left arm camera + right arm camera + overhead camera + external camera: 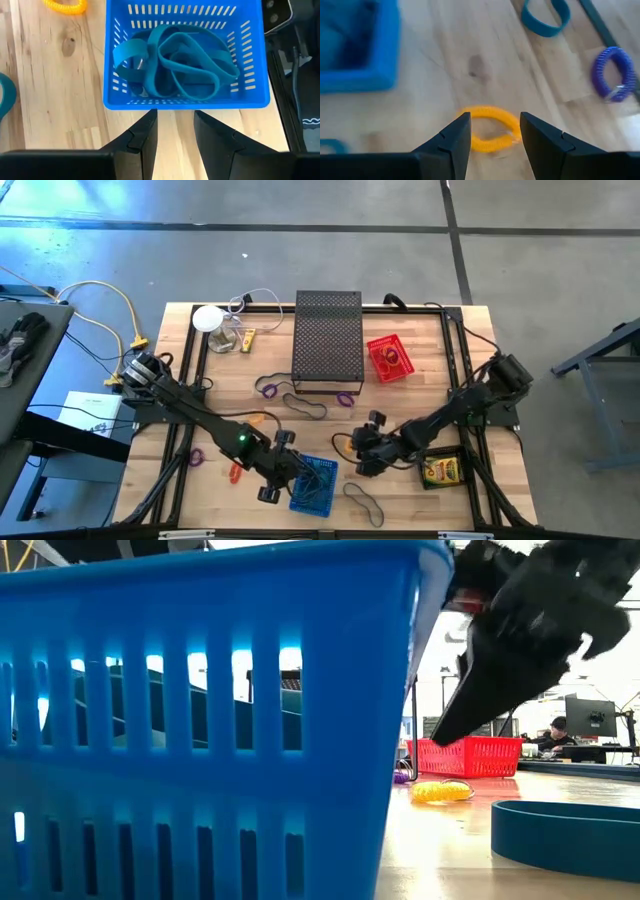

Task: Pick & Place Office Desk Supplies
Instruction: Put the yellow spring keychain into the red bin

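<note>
Presently listed: yellow coil loop (487,129), flat on the wood at lower centre, just ahead of the right gripper (492,131), jaws parted, empty.

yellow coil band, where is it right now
The yellow coil band lies flat on the wooden table just ahead of the right claw, whose open fingers point at it, right of the blue basket in the high view.
</note>
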### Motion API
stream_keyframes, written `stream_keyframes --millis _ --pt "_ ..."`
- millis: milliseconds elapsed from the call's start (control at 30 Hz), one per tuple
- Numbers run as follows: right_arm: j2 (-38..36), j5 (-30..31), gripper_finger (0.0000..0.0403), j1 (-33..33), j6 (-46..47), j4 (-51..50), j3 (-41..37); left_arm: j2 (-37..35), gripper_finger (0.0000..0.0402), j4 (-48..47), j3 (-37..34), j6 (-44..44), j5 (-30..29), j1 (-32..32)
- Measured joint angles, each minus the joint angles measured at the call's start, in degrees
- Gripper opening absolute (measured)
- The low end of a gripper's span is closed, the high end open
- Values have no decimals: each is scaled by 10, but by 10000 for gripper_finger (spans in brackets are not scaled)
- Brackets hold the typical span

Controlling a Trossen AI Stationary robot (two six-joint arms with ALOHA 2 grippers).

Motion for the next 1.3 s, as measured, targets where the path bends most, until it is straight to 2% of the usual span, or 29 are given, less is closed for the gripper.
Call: stream_keyframes --millis 567,733,933,1300 --pt "13 -37 158 -28 -77 3 0 0 122 0 0 17 0 -19" --pt "13 -39 158 -28 -60 10 -26 0 122 0 0 30 0 -28" --pt "13 -10 158 -42 -35 18 -39 0 122 2 0 45 1 -38" --pt "9 -70 157 -70 6 69 -83 0 122 2 0 45 1 -38"
